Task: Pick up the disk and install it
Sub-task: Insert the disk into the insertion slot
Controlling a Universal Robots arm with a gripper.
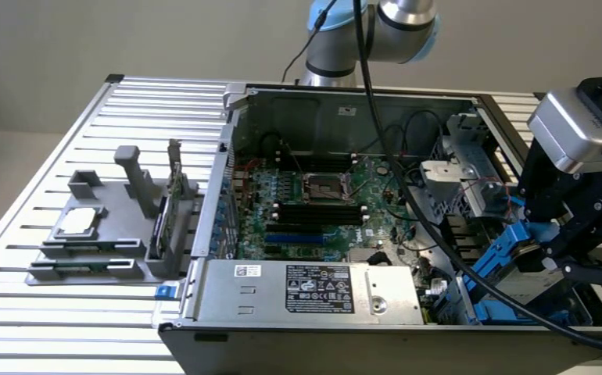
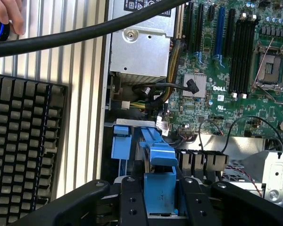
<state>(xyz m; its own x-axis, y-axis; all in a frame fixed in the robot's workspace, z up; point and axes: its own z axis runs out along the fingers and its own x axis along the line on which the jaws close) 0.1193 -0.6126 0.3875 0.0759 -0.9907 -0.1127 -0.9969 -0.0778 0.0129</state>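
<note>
My gripper point(image 1: 553, 248) hangs at the exterior view's right, over the near right corner of the open computer case point(image 1: 241, 101). It is shut on the disk point(image 1: 515, 251), whose blue rails and a bit of grey metal show tilted just above the drive bay. In the wrist view the two black fingers point(image 2: 132, 200) press on either side of the disk's blue carrier point(image 2: 160, 190). Most of the disk's body is hidden behind the gripper.
Blue bay brackets point(image 2: 120, 141) sit just beyond the carrier, beside the power supply point(image 1: 312, 289) and motherboard point(image 1: 312, 203). A grey fixture point(image 1: 92, 250) holds a square chip point(image 1: 80, 223) and a green card point(image 1: 176, 187). A keyboard point(image 2: 23, 136) and a person's hand point(image 2: 9, 14) lie outside the case, and a thick black cable point(image 2: 85, 33) runs across over it.
</note>
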